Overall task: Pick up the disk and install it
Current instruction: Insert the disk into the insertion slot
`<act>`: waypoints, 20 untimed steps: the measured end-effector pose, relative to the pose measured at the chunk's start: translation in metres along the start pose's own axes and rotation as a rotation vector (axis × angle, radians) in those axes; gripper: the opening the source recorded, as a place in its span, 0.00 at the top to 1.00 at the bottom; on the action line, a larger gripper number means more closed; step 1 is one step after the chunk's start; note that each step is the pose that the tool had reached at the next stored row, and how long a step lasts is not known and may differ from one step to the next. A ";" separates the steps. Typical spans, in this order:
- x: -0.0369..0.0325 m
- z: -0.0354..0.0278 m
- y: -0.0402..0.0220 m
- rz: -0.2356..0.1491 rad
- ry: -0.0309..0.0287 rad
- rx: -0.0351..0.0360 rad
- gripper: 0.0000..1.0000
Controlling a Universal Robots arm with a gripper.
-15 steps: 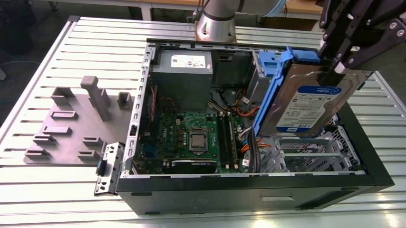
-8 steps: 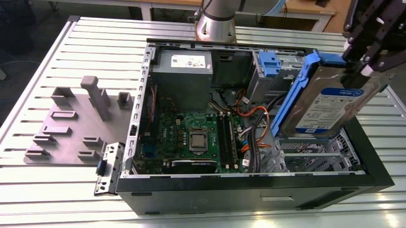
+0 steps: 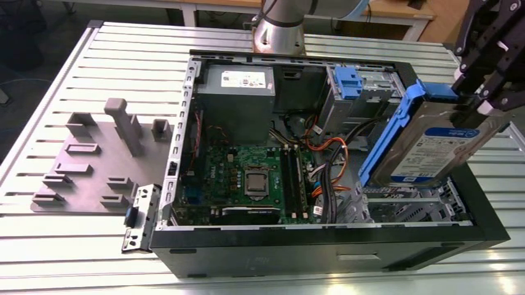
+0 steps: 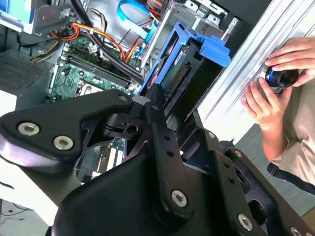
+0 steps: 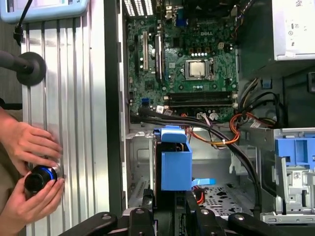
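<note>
Jaws of the gripper [image 3: 469,106] clamp the disk [image 3: 426,147], tilted above the bay [image 3: 406,206] at the exterior view's lower right; best lowered square, clear of cables [image 3: 328,147].

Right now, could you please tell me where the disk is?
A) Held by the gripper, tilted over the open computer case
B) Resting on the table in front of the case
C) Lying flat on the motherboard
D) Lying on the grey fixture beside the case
A: in the exterior view the gripper is clamped on the upper end of the disk, which hangs tilted over the open computer case at the exterior view's right.
</note>
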State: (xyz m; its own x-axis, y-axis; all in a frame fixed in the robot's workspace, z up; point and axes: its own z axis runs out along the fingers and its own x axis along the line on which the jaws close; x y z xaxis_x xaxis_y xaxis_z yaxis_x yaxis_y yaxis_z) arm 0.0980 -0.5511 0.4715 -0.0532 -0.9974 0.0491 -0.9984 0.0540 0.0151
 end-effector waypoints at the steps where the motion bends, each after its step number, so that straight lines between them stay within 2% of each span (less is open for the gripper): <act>1: 0.0003 0.0013 -0.0015 0.000 -0.0001 0.0001 0.65; 7: -0.0001 0.0079 -0.0118 -0.004 0.0001 0.0002 0.65; 15: 0.0000 0.0100 -0.0124 -0.008 0.0000 0.0002 0.65; 20: -0.0001 0.0123 -0.0130 -0.046 0.0006 0.0021 0.65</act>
State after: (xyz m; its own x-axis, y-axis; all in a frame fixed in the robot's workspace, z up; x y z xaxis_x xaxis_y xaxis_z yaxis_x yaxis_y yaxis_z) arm 0.1108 -0.5523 0.4590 -0.0075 -0.9988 0.0491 -0.9998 0.0083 0.0153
